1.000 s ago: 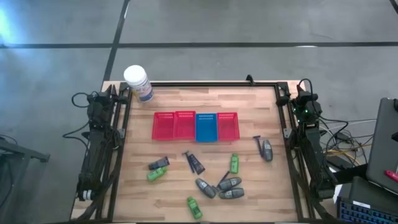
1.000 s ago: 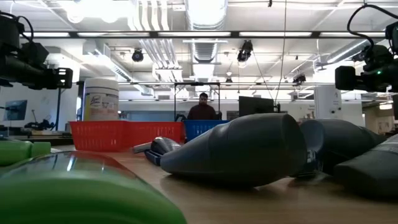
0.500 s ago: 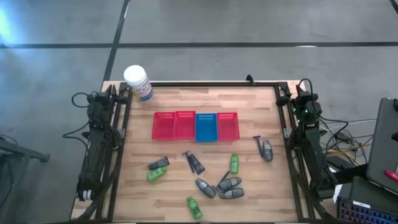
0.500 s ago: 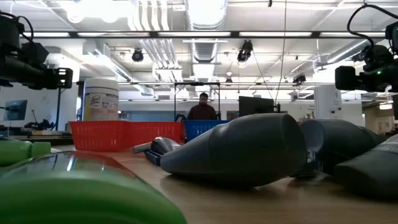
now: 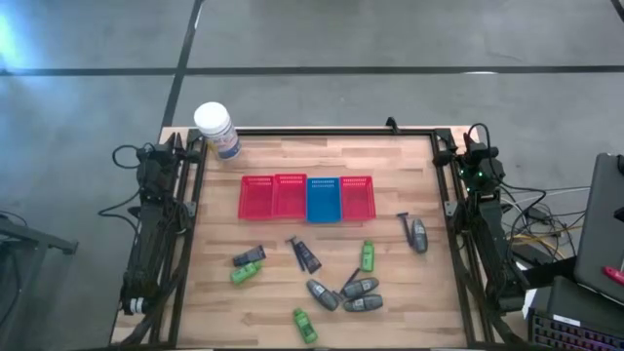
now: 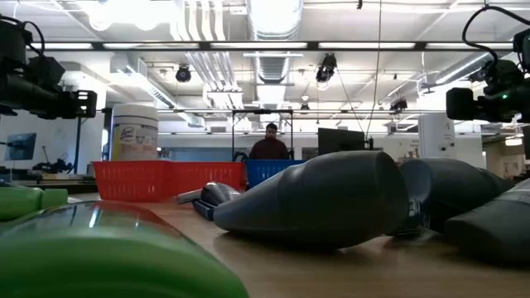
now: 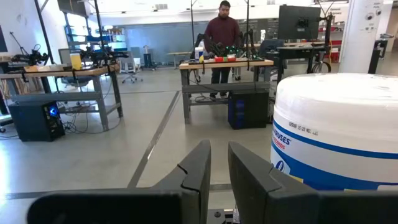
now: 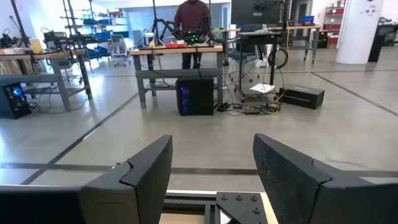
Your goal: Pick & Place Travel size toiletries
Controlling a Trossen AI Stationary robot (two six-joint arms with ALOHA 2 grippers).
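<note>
From table height, much is getting blocked: a green bottle [image 6: 99, 257] is filling the near corner as a blur, and a grey tube [image 6: 319, 199] is hiding most of what is lying behind it. Both arms are getting cut off at the edges there.

From above, the toiletries are lying loose on the near half of the wooden table [image 5: 263, 161], none inside a basket. A dark tube [image 5: 250, 256] is touching a green bottle [image 5: 244, 274] near the left side; a second dark tube [image 5: 307, 256] is sitting just beside a thin razor [image 5: 292, 244] near the middle. Three grey tubes [image 5: 346, 293] are clustering toward the front, with another green bottle [image 5: 368, 255] beside them, one more [image 5: 304, 325] at the front edge, and a grey tube with a razor [image 5: 413, 232] off to the right.

The red baskets [image 5: 273, 197] and blue basket [image 5: 323, 199] are standing in a row across the middle. A white-lidded jar [image 5: 215, 129] is sitting at the far left corner.

The left gripper [image 7: 217, 171] is parked by that jar, fingers nearly together with a slim gap. The right gripper [image 8: 211, 171] is resting at the far right corner, fingers about half open.

Beyond is a workshop with a concrete floor, benches and a person [image 7: 222, 34] standing at one.
</note>
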